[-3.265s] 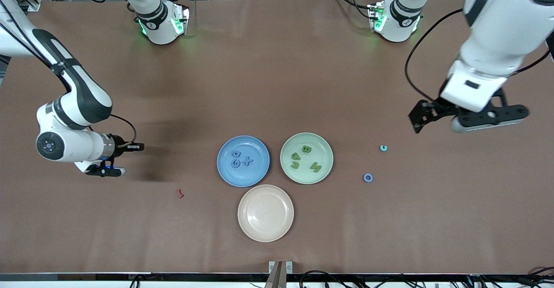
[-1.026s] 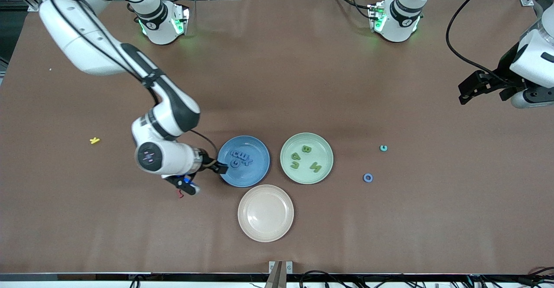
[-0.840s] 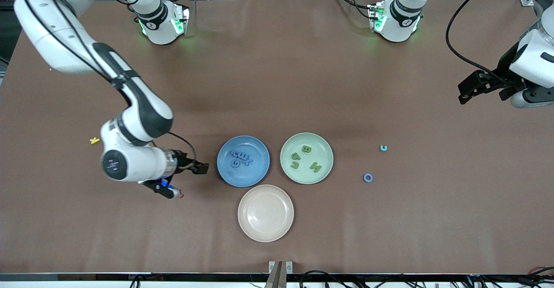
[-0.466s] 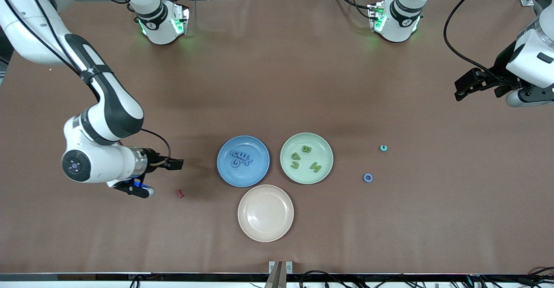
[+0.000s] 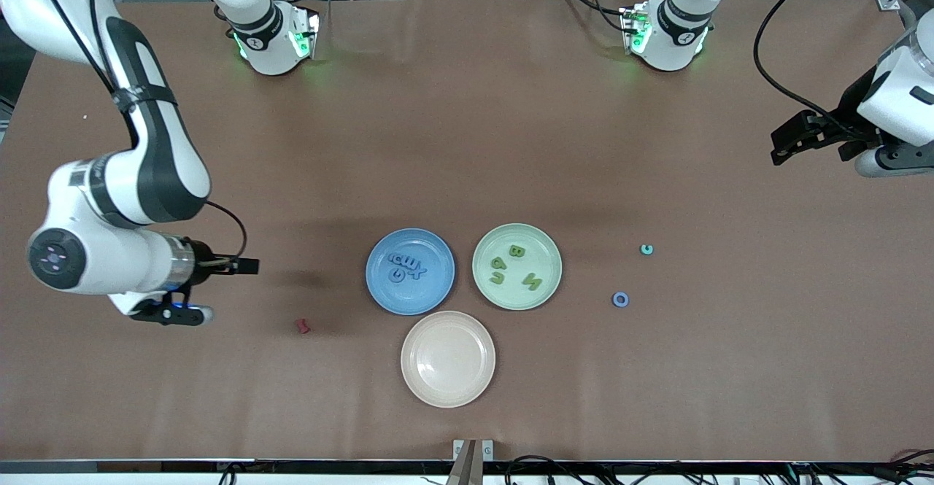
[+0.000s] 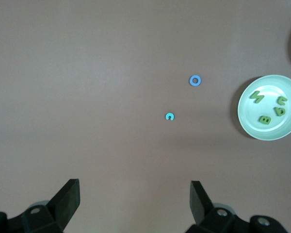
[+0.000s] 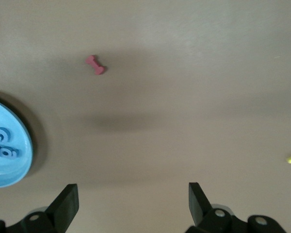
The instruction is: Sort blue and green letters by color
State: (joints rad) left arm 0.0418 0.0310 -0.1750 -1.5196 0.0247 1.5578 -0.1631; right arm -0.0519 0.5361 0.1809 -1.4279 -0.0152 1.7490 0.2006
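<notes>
Brown paper-covered table point(image 5: 467, 142), listed across the front view. My right gripper point(image 5: 219, 288): fingers spread, empty, over bare table toward my right arm's end. Small dark red letter point(image 5: 302, 326). Round blue plate point(image 5: 379, 292) with blue letters point(image 5: 406, 267). Round pale-green plate point(image 5: 549, 281) with green letters point(image 5: 515, 265). Loose blue ring-shaped letter O point(image 5: 620, 299), beside a tiny teal letter point(image 5: 646, 249), lies closer to my left gripper point(image 5: 806, 138): released, empty.
</notes>
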